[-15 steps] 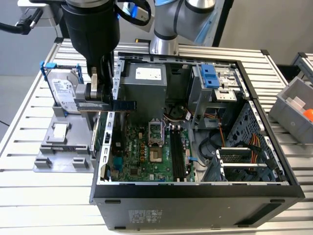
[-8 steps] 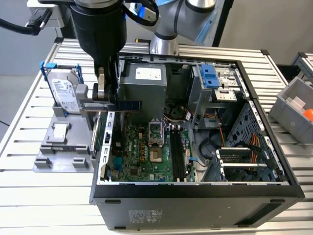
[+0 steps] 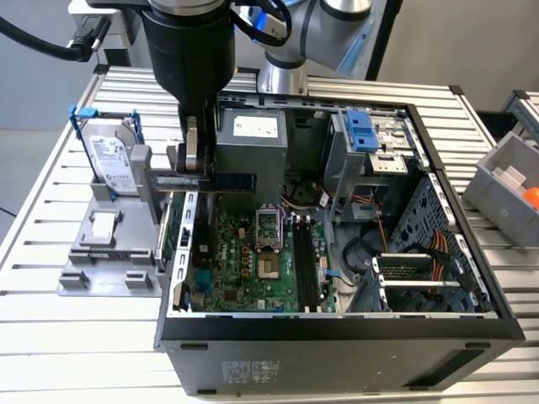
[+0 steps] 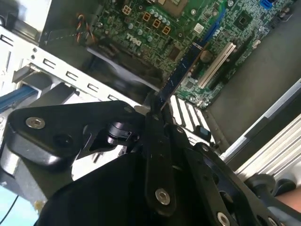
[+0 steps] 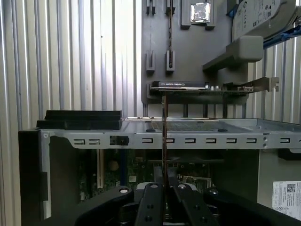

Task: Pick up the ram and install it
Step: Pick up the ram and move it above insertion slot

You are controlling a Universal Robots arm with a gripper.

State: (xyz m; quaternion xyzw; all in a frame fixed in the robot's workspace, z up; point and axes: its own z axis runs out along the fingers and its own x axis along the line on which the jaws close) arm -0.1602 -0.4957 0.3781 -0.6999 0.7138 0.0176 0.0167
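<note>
Gripper clenched on the ram, above the open computer case

The big black open-sided desktop computer case (image 3: 337, 332) lies directly under the black two-finger gripper (image 3: 194, 172), its green motherboard (image 3: 244, 261) spread out below the fingertips. The flat grey plastic fixture tray (image 3: 93, 269) sits just beside the gripper outside the case wall, and a silver hard drive in a blue bracket (image 3: 114, 160) stands in it. The pair of long black memory slots (image 3: 305, 265) lies lower down on the board, apart from the gripper. The gripper (image 5: 163, 186) is closed tight on the ram (image 3: 232, 180), a thin, long, dark blue-green memory stick. The stick is pinched near its middle and juts out level from between the fingers, in the air over the case. In the second wrist view the ram (image 4: 183, 70) runs straight out from the gripper (image 4: 154, 110) over the motherboard; in the first wrist view the ram (image 5: 164, 136) shows edge-on as a narrow strip.
</note>
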